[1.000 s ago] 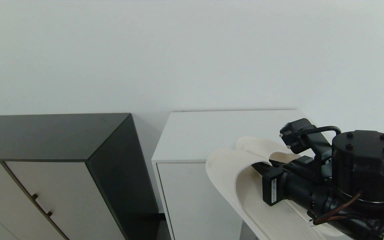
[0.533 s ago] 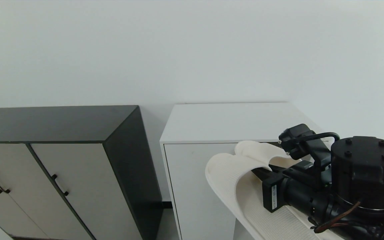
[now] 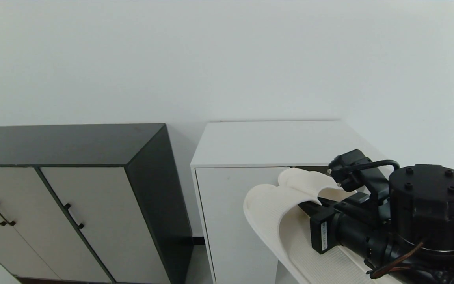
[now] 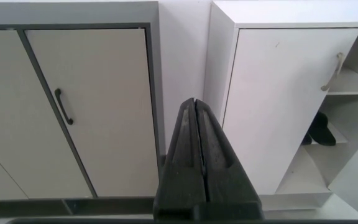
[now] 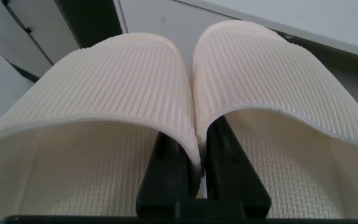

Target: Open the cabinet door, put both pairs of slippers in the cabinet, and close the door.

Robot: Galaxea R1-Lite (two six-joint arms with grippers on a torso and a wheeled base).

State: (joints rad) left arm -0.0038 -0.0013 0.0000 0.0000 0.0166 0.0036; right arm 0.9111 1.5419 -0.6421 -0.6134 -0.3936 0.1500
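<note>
Your right gripper (image 5: 199,163) is clamped on the pair of cream slippers (image 3: 268,209), pinching their two adjoining straps. It holds them in front of the white cabinet (image 3: 266,142), just below its top edge. The cabinet's right side stands open, with shelves showing beside the door panel with the rope handle (image 4: 334,70). A dark pair (image 4: 321,129) lies on a shelf inside. Your left gripper (image 4: 195,143) faces the cabinet's front, fingers pressed together, empty. A black-topped cupboard (image 3: 65,144) stands just left of the cabinet.
</note>
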